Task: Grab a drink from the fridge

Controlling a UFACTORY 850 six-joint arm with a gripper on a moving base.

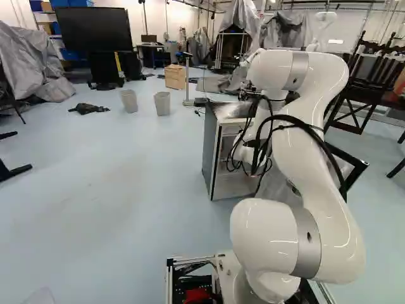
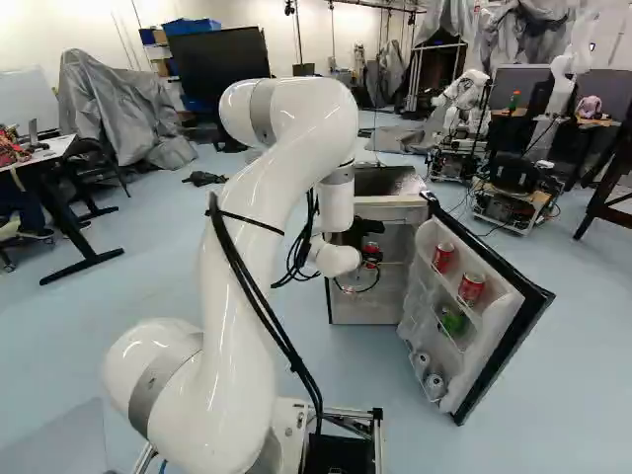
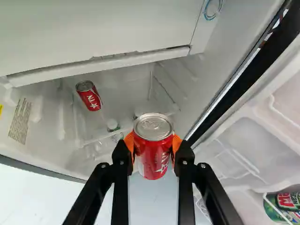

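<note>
Wrist view first: a red can [image 3: 153, 154] with a silver lid sits between the two fingers of the black pincer [image 2: 371, 259]. The pincer is clamped on it, with one orange pad [image 3: 130, 143] pressed on each side. From where I stand, they are at the open front of the fridge [image 1: 211, 152]. I can't tell if the can is all the way out.

Deeper in the fridge, another red can [image 3: 89, 97] leans over, apart from the pincer. Near it is a little bottle [image 3: 113, 125], seen mostly by its cap.

The fridge door [image 2: 486, 341] is wide open, and its racks have drinks in them. Two red cans [image 2: 472, 287] are up high, a green thing [image 2: 453, 322] is under them, and two silver cans [image 2: 434, 385] are at the bottom. The big white arm [image 2: 247, 227] reaches over to the fridge and bends down in front.

Farther off, in the left base view, two grey bins [image 1: 162, 103] stand on the floor [image 1: 114, 177] near each other. A black cloth [image 1: 88, 108] lies by them, and a big black screen [image 1: 95, 30] is behind. A brown box [image 1: 175, 76] is past the bins. At the back of the right base view stands another robot [image 2: 464, 94], white too.
</note>
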